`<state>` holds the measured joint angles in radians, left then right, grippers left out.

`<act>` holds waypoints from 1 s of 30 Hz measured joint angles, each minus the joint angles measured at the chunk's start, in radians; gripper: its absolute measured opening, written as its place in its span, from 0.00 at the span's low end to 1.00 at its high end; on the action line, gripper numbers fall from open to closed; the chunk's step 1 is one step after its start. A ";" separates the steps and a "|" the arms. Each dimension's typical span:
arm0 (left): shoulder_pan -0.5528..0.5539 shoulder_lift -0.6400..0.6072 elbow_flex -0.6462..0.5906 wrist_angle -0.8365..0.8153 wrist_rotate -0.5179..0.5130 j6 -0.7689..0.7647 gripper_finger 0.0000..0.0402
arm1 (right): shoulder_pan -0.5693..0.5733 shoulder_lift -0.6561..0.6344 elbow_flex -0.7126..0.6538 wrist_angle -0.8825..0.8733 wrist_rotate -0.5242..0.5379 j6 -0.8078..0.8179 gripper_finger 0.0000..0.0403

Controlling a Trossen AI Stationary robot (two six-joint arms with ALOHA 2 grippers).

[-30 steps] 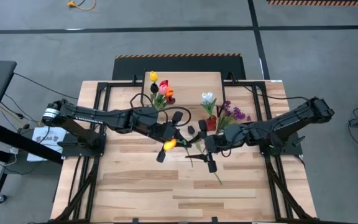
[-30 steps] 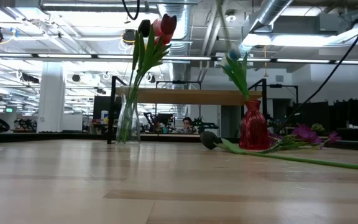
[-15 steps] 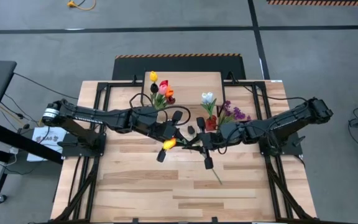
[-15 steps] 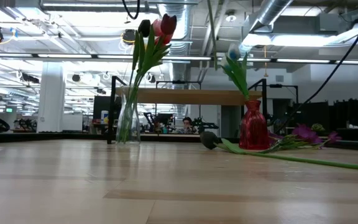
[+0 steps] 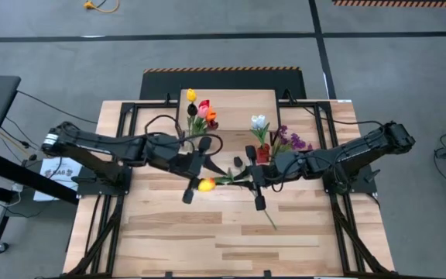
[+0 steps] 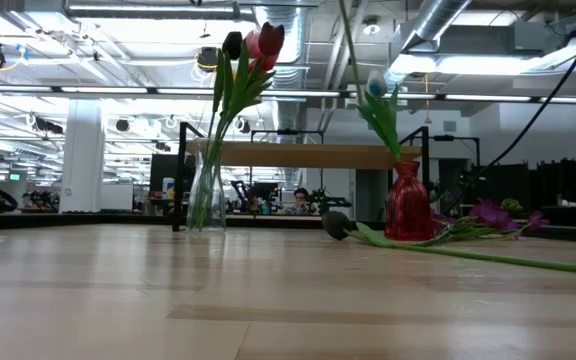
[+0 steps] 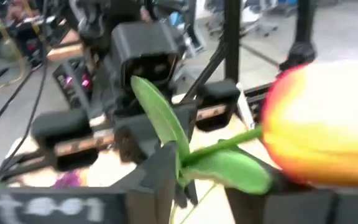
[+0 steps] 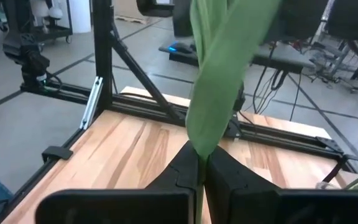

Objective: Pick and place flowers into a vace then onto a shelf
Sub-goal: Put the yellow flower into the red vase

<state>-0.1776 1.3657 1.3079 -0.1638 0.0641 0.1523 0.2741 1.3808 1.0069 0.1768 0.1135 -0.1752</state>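
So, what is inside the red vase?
The red vase holds one white tulip with green leaves, upright. Purple blossoms lie beside it on the table, not inside. Whether it contains water cannot be seen.

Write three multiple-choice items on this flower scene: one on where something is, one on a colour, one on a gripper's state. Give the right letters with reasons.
1. Where does the red vase stand?
A. on the table, in front of the shelf
B. on top of the shelf
C. on the floor

2. What colour is the head of the tulip held between the two arms?
A. white
B. yellow-orange
C. purple

3. How is the right gripper?
A. wide open, holding nothing
B. out of sight
C. shut on the tulip's stem

Answers:
1. A: in the low view the vase's base rests on the tabletop, while the shelf board runs behind it at neck height.
2. B: the high view and the left wrist view both show a yellow head flushed with orange.
3. C: in the right wrist view the fingers meet on the green stem and leaf.
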 joint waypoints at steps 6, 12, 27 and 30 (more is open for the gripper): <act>-0.027 -0.059 0.000 -0.061 -0.051 -0.081 0.42 | 0.000 0.000 0.000 0.017 0.039 -0.009 0.00; -0.073 -0.148 -0.015 -0.061 -0.087 -0.123 0.43 | 0.013 -0.015 -0.001 0.029 0.136 -0.019 0.00; -0.245 -0.477 -0.515 0.316 -0.447 -0.177 0.42 | 0.091 -0.329 -0.001 -0.014 0.287 -0.238 0.00; -0.274 -0.507 -0.577 0.348 -0.489 -0.180 0.42 | 0.062 -0.430 -0.029 -0.025 0.305 -0.255 0.00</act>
<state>-0.4513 0.8591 0.7304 0.1847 -0.4245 -0.0277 0.3360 0.9511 0.9783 0.1513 0.4185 -0.4306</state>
